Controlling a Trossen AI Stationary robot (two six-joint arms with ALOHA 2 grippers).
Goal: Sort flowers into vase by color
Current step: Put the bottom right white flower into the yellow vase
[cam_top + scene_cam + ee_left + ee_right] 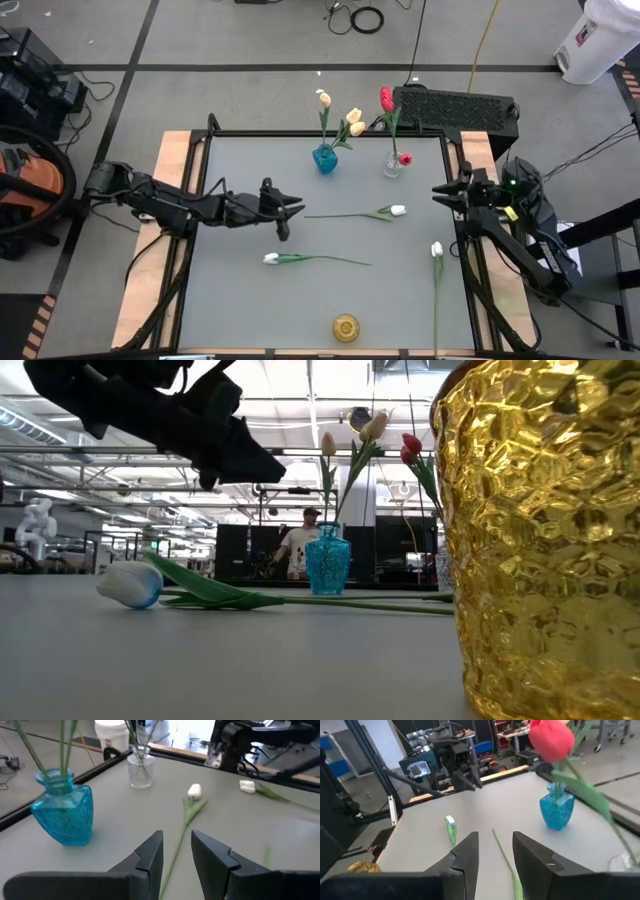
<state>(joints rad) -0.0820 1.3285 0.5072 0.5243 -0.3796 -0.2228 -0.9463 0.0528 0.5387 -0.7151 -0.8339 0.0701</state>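
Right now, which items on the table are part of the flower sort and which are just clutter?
Job:
three white tulips lying flat
blue vase with cream tulips
clear vase with red tulips
gold vase, empty

Lying about:
black case behind table
coiled cable on floor

The gold vase is glossy, faceted and mirror-like. The blue vase, off to one side ahead of the left jaws, is translucent ribbed glass; the clear vase beyond is plain glass. The table is smooth matt grey with a bare wood edge. Both grippers' fingers look matt black plastic
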